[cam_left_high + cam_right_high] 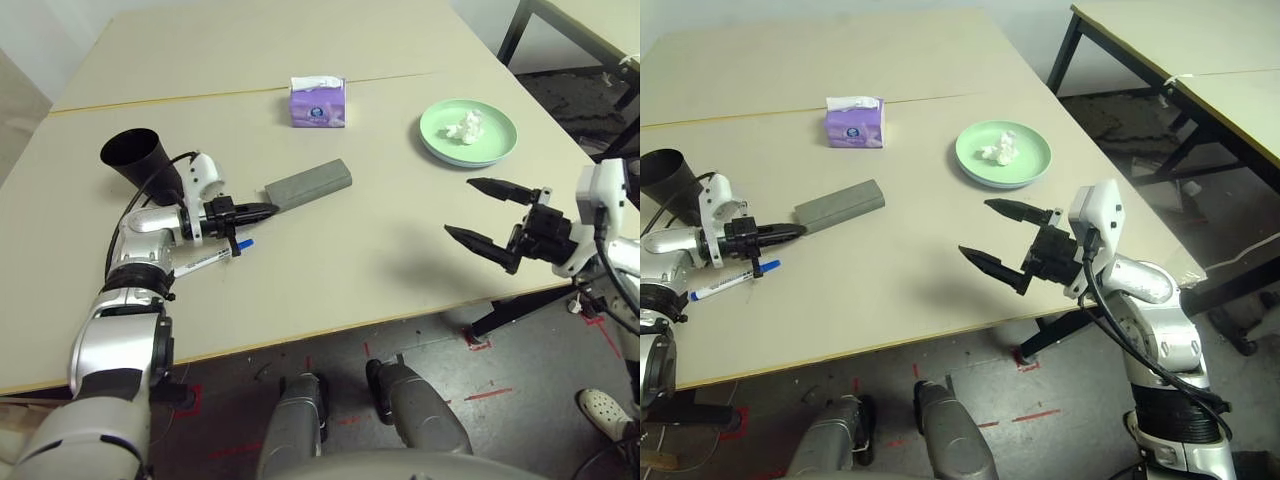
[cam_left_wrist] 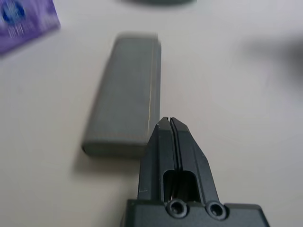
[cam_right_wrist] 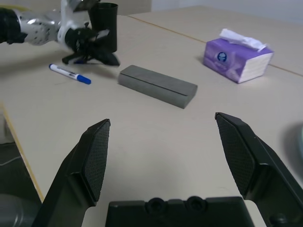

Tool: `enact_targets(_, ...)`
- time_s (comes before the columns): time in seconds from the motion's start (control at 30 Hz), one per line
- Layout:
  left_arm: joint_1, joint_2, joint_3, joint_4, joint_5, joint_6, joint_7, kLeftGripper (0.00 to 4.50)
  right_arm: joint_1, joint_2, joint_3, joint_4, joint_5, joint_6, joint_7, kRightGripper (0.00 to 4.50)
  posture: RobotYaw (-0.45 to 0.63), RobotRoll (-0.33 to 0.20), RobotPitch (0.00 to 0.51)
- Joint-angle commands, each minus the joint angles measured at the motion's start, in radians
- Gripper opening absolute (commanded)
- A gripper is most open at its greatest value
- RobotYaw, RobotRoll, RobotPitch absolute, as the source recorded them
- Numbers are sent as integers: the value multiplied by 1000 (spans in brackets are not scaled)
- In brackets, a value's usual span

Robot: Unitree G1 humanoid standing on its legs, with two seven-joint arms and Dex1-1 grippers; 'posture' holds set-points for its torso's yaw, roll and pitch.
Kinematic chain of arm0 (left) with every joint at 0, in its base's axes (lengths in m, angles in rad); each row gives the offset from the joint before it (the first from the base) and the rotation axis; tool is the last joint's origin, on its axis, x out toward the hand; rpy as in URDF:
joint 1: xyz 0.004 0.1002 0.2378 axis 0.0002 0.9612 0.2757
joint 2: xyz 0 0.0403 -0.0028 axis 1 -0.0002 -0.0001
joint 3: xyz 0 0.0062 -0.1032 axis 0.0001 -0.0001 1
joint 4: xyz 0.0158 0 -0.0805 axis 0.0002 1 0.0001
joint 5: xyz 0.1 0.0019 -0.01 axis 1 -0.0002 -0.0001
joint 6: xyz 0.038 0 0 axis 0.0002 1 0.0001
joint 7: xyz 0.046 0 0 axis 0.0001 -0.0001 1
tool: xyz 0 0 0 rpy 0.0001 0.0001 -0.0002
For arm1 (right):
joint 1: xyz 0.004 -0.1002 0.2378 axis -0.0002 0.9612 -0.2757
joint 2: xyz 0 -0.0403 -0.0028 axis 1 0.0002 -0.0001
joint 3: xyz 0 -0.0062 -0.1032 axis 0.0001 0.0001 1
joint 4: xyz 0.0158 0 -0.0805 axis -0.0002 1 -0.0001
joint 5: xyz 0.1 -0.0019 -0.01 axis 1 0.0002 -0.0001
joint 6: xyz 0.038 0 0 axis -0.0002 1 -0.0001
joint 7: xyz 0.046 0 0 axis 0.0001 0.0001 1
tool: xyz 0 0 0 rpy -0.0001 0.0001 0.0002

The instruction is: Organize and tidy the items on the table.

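On the table (image 1: 330,260), the grey glasses case (image 1: 308,185) lies left of centre, its near-left end just beyond the tips of the left gripper (image 1: 268,211), whose fingers are pressed together and empty. The right gripper (image 1: 487,214) hovers at the near right, spread wide and holding nothing. A marker (image 1: 733,281) lies just near of the left gripper.

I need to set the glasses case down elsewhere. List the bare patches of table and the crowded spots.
Free: the wide stretch between the grey case and the open right gripper, below the green plate; also the far half behind the tissue box. Crowded: the left side, where the shut left gripper, marker and black cup cluster.
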Motion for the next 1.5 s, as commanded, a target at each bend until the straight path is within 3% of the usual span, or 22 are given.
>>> enact_targets(0.03,44,38,29,-102,-80,128,-96,39,-9,2,15,22,-14,-27,26,4500,-209,0,168)
enact_targets(0.23,177,124,56,-290,-138,252,-79,39,-17,-7,66,35,-1,-37,122,4500,-180,0,172)
enact_targets(0.6,381,290,116,-494,-173,311,-57,39,-111,14,188,130,-13,-64,322,4500,-75,0,190)
enact_targets(0.7,391,367,90,-501,-148,304,-106,641,-135,36,213,153,-17,-67,343,4500,-41,0,197)
enact_targets(0.83,359,485,-35,-531,-126,321,-142,1860,-160,59,233,177,-21,-73,367,4500,-24,0,208)
enact_targets(0.97,241,581,-209,-550,-101,352,-142,3299,-169,77,247,181,-19,-81,391,4500,-33,0,222)
enact_targets(1.07,130,592,-321,-538,-66,349,-142,4343,-166,87,259,176,-26,-86,401,4500,-45,0,230)
enact_targets(1.23,24,546,-413,-522,-8,335,-142,4430,-166,105,263,188,-41,-99,388,4500,-71,0,233)
enact_targets(1.5,14,563,-595,-576,36,332,-142,4430,-169,97,250,186,-41,-95,374,4500,-99,0,234)
